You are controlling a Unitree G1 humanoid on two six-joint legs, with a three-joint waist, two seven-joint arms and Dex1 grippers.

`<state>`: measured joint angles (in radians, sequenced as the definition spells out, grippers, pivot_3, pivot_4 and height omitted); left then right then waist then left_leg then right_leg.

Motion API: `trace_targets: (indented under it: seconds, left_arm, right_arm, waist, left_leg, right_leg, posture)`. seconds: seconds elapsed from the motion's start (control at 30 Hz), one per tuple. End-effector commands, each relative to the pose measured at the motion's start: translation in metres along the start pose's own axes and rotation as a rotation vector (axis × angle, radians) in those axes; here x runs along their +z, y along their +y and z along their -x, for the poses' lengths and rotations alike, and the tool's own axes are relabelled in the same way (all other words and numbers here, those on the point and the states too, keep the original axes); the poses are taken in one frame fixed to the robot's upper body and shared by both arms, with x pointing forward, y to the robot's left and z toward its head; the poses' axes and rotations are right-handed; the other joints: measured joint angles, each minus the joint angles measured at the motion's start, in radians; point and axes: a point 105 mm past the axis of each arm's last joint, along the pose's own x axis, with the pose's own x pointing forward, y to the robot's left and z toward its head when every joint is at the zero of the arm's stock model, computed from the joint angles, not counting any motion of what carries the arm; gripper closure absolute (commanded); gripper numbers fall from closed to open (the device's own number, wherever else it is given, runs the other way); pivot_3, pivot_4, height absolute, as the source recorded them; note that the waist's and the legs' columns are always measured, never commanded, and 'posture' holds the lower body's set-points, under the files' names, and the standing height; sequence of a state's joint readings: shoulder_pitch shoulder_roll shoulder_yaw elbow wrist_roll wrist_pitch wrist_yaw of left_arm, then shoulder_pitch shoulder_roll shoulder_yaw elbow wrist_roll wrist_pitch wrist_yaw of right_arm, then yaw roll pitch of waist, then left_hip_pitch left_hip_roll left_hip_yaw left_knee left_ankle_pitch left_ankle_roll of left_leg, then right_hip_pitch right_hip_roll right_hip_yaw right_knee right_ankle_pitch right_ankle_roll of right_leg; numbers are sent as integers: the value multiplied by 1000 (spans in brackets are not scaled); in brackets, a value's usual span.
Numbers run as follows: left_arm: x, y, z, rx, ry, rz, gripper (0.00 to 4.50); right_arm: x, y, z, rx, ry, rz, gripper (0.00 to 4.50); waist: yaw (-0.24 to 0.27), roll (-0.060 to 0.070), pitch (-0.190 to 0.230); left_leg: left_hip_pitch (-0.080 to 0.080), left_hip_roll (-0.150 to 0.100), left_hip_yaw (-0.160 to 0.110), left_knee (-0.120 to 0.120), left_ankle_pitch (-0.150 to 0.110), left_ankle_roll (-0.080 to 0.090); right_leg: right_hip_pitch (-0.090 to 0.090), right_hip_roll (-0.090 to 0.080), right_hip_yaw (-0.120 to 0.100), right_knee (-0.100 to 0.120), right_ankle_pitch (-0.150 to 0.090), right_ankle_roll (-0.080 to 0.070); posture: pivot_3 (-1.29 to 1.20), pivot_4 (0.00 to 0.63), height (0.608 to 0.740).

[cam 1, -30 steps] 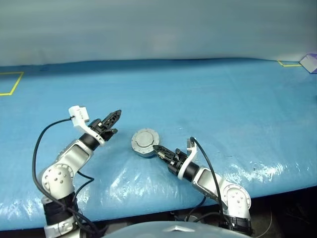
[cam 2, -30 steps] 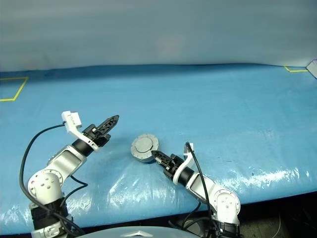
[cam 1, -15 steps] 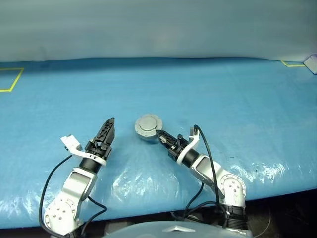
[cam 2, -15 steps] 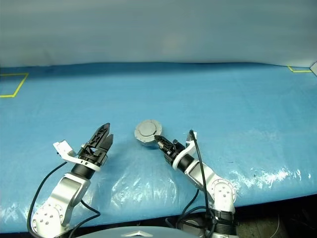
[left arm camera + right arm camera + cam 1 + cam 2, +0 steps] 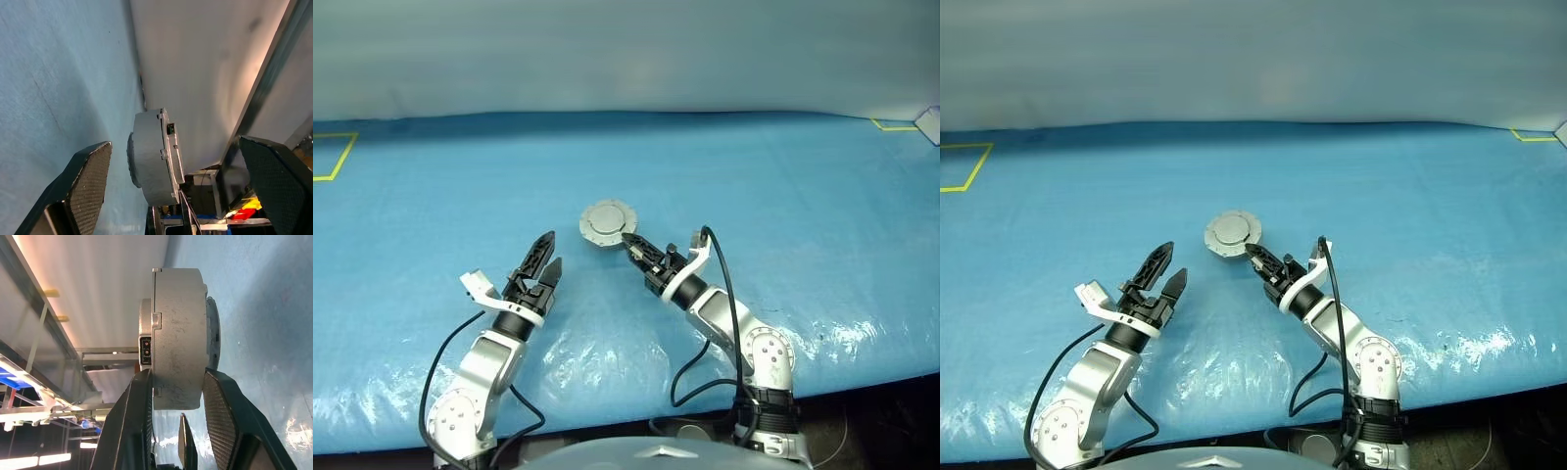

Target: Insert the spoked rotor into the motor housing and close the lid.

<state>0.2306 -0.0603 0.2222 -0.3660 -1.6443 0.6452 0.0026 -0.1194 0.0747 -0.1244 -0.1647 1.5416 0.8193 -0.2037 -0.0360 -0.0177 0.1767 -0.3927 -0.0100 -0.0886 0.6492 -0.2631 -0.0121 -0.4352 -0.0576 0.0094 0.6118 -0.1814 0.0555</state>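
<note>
motor housing (image 5: 606, 224) shut, lid (image 5: 146, 335) closed, contents hidden

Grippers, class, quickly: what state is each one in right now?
Left gripper: open, holding nothing.
Right gripper: shut on the motor housing, lid closed.

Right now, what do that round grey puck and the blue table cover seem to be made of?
The motor housing looks like cast metal: dull, scuffed, speckled silver-grey. The table cover looks like thin plastic sheeting: glossy, wrinkled, with bright glare patches near the front edge.
</note>
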Motion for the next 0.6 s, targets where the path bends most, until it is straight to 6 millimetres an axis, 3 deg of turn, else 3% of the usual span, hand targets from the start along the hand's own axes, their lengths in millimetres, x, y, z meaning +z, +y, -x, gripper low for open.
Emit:
trace_targets:
  seconds: [0.03,0.6]
  left_arm:
    - [-10,-9,0,-71,12,70,0]
    - [-13,-2,0,-94,55,47,0]
  right_arm:
    - [3,38,-5,148,-24,6,3345]
    - [-31,56,-1,197,114,1,3345]
  waist:
    - [0,0,0]
    - [-1,1,-1]
  left_leg:
    - [0,0,0,0,0,0]
    - [0,0,1,2,0,0]
  right_leg:
    - [0,0,0,0,0,0]
    - [1,1,1,1,3,-3]
  posture:
    - [0,150,740]
    - [0,150,740]
